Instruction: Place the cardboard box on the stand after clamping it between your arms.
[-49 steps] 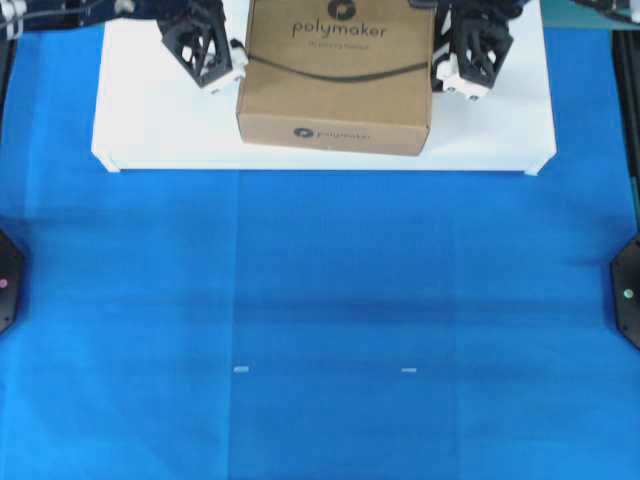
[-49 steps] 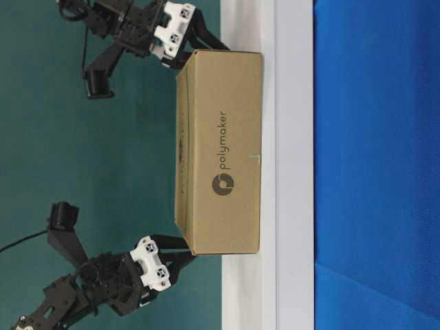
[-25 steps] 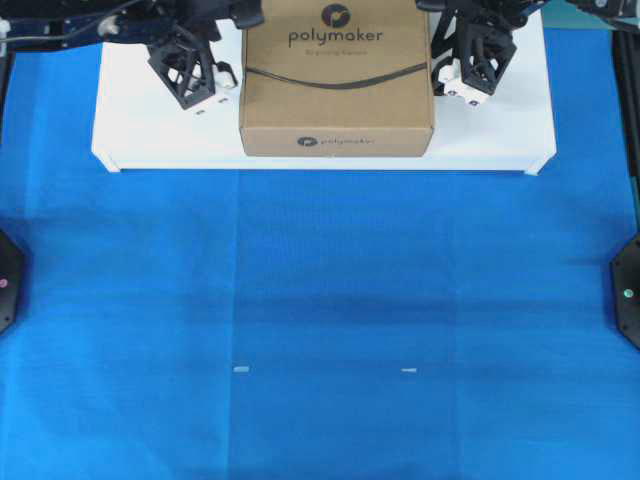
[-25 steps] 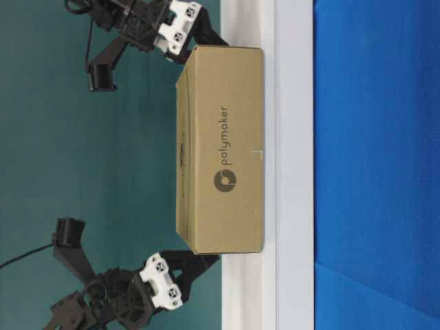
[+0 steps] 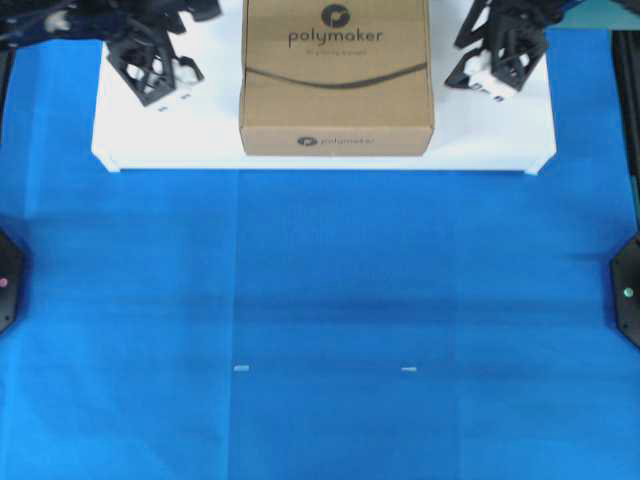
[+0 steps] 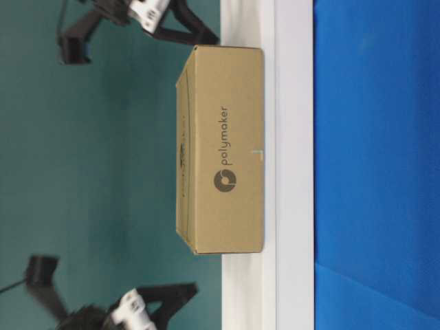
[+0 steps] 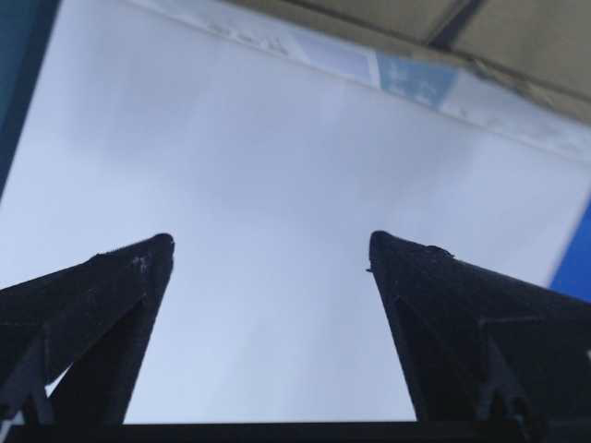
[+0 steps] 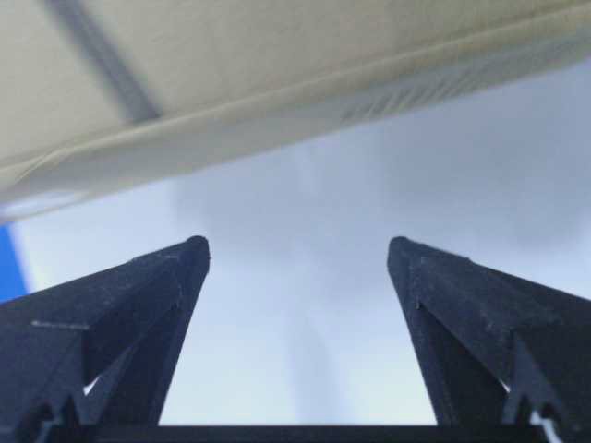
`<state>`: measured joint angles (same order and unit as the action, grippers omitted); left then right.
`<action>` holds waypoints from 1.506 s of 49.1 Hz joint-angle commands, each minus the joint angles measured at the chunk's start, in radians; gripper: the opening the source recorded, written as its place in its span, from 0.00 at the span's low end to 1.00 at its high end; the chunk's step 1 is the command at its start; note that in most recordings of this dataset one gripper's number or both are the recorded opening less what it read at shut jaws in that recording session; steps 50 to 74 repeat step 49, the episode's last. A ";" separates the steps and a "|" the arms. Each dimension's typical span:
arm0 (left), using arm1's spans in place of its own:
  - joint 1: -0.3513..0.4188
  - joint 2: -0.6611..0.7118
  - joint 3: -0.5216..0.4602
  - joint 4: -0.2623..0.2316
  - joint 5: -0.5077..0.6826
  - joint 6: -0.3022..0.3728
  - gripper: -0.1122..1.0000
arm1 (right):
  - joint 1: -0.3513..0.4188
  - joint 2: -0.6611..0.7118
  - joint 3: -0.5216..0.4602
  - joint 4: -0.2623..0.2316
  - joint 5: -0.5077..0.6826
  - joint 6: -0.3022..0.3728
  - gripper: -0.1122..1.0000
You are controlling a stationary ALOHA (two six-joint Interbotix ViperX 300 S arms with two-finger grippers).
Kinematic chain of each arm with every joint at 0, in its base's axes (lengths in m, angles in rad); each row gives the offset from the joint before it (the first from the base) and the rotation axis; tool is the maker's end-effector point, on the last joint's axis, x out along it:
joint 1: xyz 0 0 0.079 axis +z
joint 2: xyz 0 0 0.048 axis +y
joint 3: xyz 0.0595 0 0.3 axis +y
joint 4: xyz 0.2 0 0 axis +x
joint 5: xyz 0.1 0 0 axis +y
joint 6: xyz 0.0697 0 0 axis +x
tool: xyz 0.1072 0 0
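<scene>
cardboard box [image 5: 336,80] is resting on stand [image 5: 150,135], top centre; left gripper [image 5: 160,72] and right gripper [image 5: 495,62], jaws apart and empty, are clear of it.

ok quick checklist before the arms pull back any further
1. cardboard box resting flat on the stand: ok
2. Box fully inside the stand's front edge: ok
3. left gripper apart from the box: ok
4. right gripper apart from the box: ok
5. Both grippers open, nothing held: ok
6. Box's far edge on the stand: cannot tell, cut off in the overhead view
</scene>
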<state>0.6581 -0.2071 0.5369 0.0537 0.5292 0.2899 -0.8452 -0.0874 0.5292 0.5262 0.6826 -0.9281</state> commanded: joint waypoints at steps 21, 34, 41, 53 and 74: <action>-0.218 -0.336 0.201 -0.005 -0.183 -0.233 0.85 | 0.156 -0.459 0.278 0.061 -0.149 0.126 0.98; -0.413 -0.439 0.264 -0.003 -0.209 -0.242 0.85 | 0.334 -0.681 0.394 0.067 -0.270 0.272 0.98; -0.499 -0.488 0.295 -0.003 -0.213 -0.245 0.85 | 0.423 -0.796 0.459 0.067 -0.279 0.351 0.98; -0.557 -0.554 0.324 -0.003 -0.213 -0.284 0.85 | 0.503 -0.922 0.522 0.067 -0.293 0.394 0.98; -0.557 -0.554 0.324 -0.003 -0.213 -0.284 0.85 | 0.503 -0.922 0.522 0.067 -0.293 0.394 0.98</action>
